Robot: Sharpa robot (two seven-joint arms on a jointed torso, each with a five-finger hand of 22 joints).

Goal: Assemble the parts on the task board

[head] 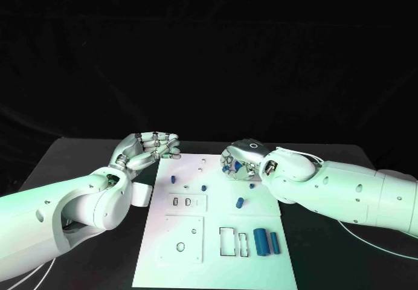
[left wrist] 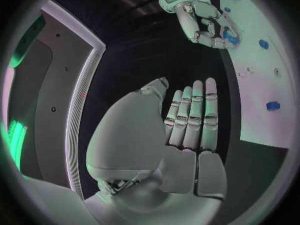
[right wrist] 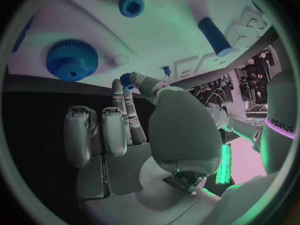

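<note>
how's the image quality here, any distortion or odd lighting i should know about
Head view: straight lines stay straight, the task board is tinted green to pink, and the background is black. Left wrist view: fisheye bends the board edge, and the left hand takes up the middle. Right wrist view: same curvature, the right hand sharp, the blue gear slightly soft.

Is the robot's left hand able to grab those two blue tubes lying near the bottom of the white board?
Probably yes. The left hand is open, only low parts lie between it and the blue tubes, though they're across the task board.

Black table [head: 87, 154] w/ dark backdrop [head: 209, 60] behind it.
</note>
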